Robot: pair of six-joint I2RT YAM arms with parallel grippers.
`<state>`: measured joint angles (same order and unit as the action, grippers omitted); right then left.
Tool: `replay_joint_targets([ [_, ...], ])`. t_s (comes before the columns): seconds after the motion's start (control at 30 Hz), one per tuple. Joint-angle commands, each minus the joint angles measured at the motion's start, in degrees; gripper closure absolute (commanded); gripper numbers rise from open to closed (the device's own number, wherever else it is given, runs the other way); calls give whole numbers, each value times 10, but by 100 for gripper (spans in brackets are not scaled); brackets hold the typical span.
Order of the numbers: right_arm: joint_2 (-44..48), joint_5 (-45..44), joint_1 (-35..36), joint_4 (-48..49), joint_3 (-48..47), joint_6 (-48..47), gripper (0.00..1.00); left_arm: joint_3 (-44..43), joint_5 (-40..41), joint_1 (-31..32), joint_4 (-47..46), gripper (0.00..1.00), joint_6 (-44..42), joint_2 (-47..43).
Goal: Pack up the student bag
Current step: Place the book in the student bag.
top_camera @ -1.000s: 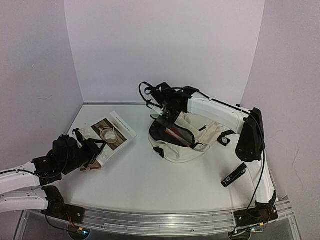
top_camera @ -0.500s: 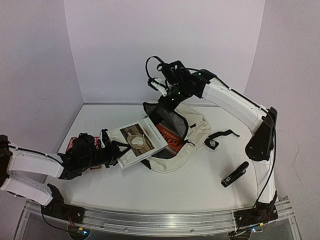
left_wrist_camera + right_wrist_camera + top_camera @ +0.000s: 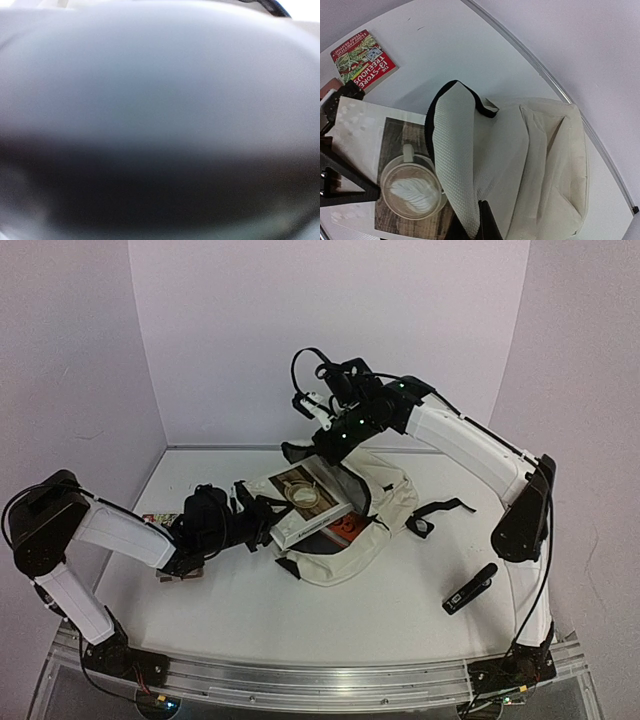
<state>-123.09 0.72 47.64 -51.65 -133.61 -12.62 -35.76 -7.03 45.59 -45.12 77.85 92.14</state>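
Both grippers worked at the mouth of the student bag [image 3: 388, 512], which lay slumped just right of the table's middle, not far from the back wall, with its opening facing the left arm. The right gripper [image 3: 322, 440] was pinched shut on the bag's upper flap [image 3: 454, 150]. It held that black-trimmed edge up off the table, so the dark-lined mouth gaped.

The left gripper [image 3: 262, 524] clamped the near-left edge of a book with a coffee-cup cover [image 3: 305, 494]. The book sat tilted, its far corner passing beneath the raised flap and over the mouth, above an orange book [image 3: 347, 528] already inside. The left wrist view gave only a grey blur.

Bare white table [image 3: 330, 615] ran from the bag's near edge to the front rail. On the right, a black strap [image 3: 440, 508] trailed from the bag. A black stick-shaped device [image 3: 470, 588] lay apart from it, nearer the right arm. A red paperback [image 3: 364, 56] lay flat toward the left wall, well apart from the bag.
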Motion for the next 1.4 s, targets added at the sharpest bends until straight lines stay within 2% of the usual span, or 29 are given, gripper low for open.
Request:
replay_joint_targets([
  [0.0, 51, 37, 3, 25, 0, 21, 100, -95, 41, 2, 20, 100, 54, 49],
  [0.27, 55, 51, 3, 26, -10, 28, 100, -192, 54, 28, 17, 100, 119, 176],
  [0.4, 52, 60, 3, 25, -15, 39, 100, -231, 80, 35, 5, 93, 124, 214],
  [0.53, 44, 37, -1, 26, -15, 34, 100, -257, 95, 38, 45, 63, 87, 209],
  [0.73, 37, 34, -17, 25, -16, 37, 100, -265, 208, 79, 290, 30, 46, 112],
  [0.8, 36, 35, -20, 26, -17, 38, 100, -282, 233, 90, 370, 11, 46, 93],
  [0.83, 36, 35, -21, 26, -18, 38, 100, -285, 236, 93, 391, 8, 50, 87],
  [0.9, 36, 36, -22, 25, -18, 37, 100, -282, 232, 95, 412, 8, 60, 79],
  [1.03, 39, 40, -23, 25, -12, 36, 100, -257, 214, 94, 406, 20, 79, 73],
  [1.13, 44, 47, -23, 26, -2, 36, 100, -243, 201, 94, 371, 32, 77, 81],
  [1.37, 62, 103, -23, 26, 21, 49, 100, -271, 178, 91, 310, 70, 50, 138],
])
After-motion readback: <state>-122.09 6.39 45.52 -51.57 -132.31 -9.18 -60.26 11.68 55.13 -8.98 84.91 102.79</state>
